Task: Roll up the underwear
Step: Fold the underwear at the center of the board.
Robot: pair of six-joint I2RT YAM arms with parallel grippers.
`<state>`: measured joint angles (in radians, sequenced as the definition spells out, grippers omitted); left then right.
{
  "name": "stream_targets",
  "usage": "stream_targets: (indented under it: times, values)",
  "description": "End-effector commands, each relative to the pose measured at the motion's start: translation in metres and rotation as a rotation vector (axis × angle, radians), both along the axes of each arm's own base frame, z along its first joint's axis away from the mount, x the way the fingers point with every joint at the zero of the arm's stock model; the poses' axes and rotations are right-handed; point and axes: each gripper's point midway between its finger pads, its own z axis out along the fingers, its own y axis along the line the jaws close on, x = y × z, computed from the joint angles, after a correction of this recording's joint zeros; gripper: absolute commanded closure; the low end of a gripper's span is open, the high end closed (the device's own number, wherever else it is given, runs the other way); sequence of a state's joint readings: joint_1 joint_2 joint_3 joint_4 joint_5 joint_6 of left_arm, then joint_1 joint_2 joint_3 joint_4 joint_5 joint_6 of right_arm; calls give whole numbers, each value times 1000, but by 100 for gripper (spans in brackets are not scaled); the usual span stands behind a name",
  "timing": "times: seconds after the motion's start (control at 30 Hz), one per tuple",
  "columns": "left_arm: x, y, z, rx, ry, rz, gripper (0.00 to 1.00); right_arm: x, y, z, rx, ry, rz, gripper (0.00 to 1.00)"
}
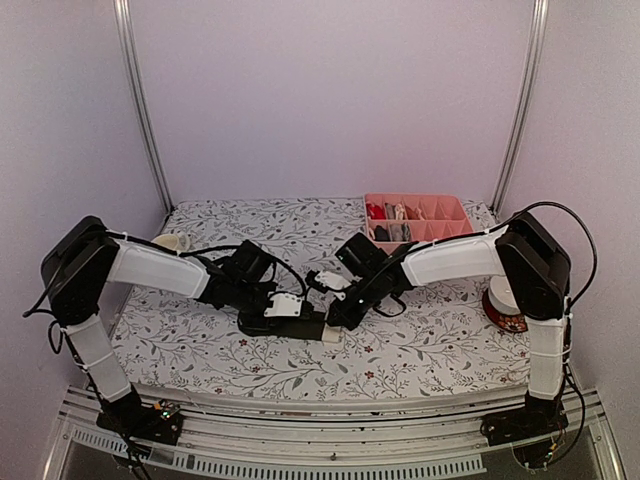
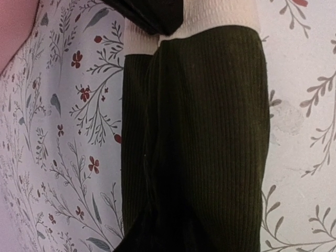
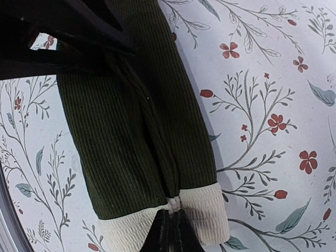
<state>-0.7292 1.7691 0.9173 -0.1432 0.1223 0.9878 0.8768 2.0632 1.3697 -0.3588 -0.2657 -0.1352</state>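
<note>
The dark olive-black underwear (image 1: pixel 300 326) lies folded into a long strip on the floral cloth at the front middle. Its whitish waistband (image 3: pixel 210 210) is at the right end. My right gripper (image 1: pixel 335 320) is shut on the middle of the waistband, its black fingertips (image 3: pixel 170 231) pinching it. My left gripper (image 1: pixel 262 318) is at the opposite dark end, and its black fingers (image 3: pixel 105 47) are opening at the gathered cloth. A crease runs along the strip (image 2: pixel 210 131) between the two grippers. In the left wrist view the left gripper's own jaws (image 2: pixel 168 241) merge with the dark cloth.
A pink divided tray (image 1: pixel 440 206) stands at the back right with several rolled garments in its left cells. A red and white round object (image 1: pixel 505 305) sits by the right arm. A small cream object (image 1: pixel 172 242) lies at the back left.
</note>
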Motion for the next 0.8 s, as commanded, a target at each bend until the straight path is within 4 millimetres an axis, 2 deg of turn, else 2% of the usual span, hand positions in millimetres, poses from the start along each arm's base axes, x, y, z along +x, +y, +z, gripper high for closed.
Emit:
stream_targets:
  times: [0.0, 0.2, 0.27, 0.37, 0.5, 0.77]
  values:
    - [20, 2, 2, -6, -41, 58, 71, 6, -10, -20, -80, -11, -27, 97]
    - [34, 7, 9, -26, -80, 131, 33, 6, -13, -24, -94, -16, -31, 97]
    - [40, 9, 14, -46, -95, 158, 27, 6, -14, -24, -95, -19, -32, 97]
    - [49, 12, 21, -74, -130, 201, 21, 6, -14, -26, -97, -17, -31, 97]
    - [65, 18, 33, -114, -203, 267, 20, 5, -15, -28, -99, -12, -28, 97]
    - [75, 27, 20, -102, -226, 319, 20, 5, -16, -30, -107, -13, -24, 97]
